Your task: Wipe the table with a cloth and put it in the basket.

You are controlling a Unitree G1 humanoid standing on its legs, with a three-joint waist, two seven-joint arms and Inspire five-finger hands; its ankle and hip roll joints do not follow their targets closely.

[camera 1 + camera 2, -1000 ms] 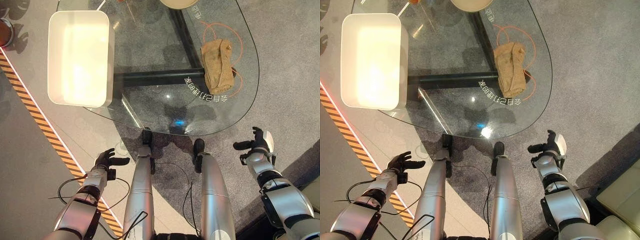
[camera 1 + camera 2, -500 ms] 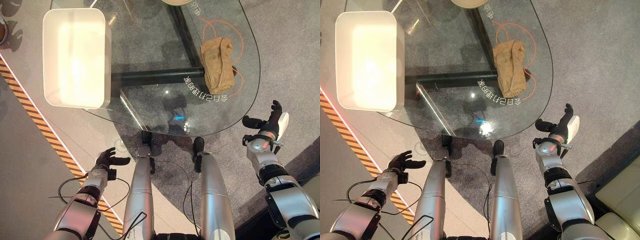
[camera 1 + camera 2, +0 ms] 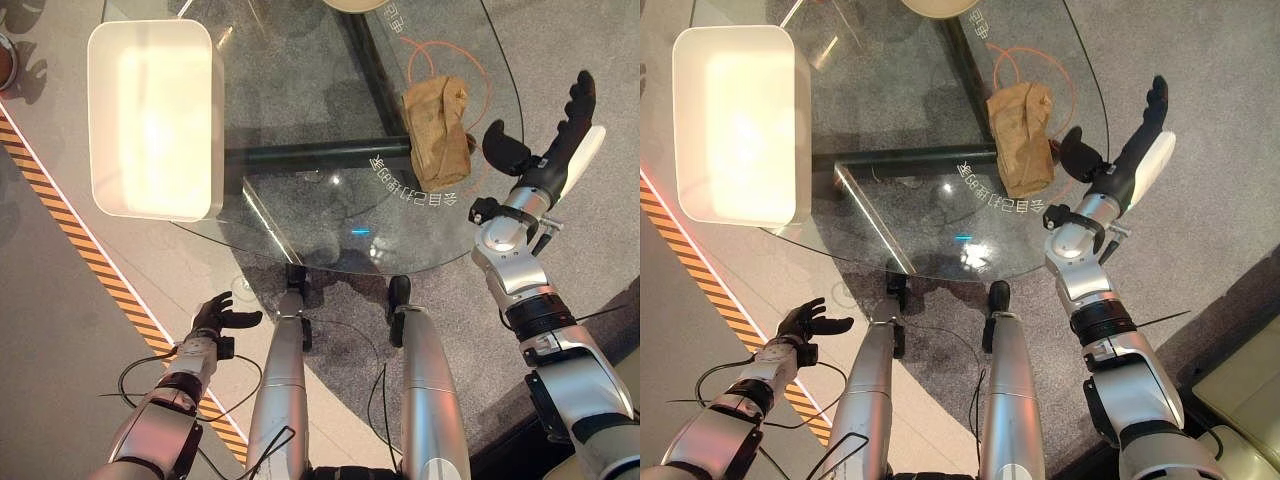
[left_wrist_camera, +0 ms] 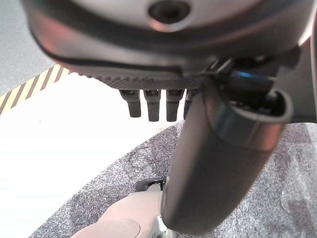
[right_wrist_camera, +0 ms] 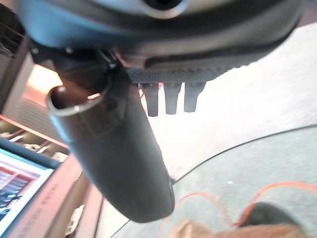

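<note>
Raised at the right edge of the glass table point(image 3: 300, 190), the right hand point(image 3: 545, 150) is held wide, with straight fingers point(image 3: 578, 100) pointing away from the robot and the thumb spread toward the cloth point(image 3: 436, 132); nothing is held in it. The tan cloth is seen crumpled on the glass near the table's right edge, just beside that thumb but apart from it, inside a loop of orange line point(image 3: 425, 50) marked on the tabletop. A white basket point(image 3: 152, 118) is placed at the table's left edge, overhanging it, well apart from the cloth. The rim of a pale dish point(image 3: 355, 5) is visible at the far edge. The left hand point(image 3: 218, 318) is seen low over the floor, short of the near edge, with loosely parted fingers and nothing in it.
</note>
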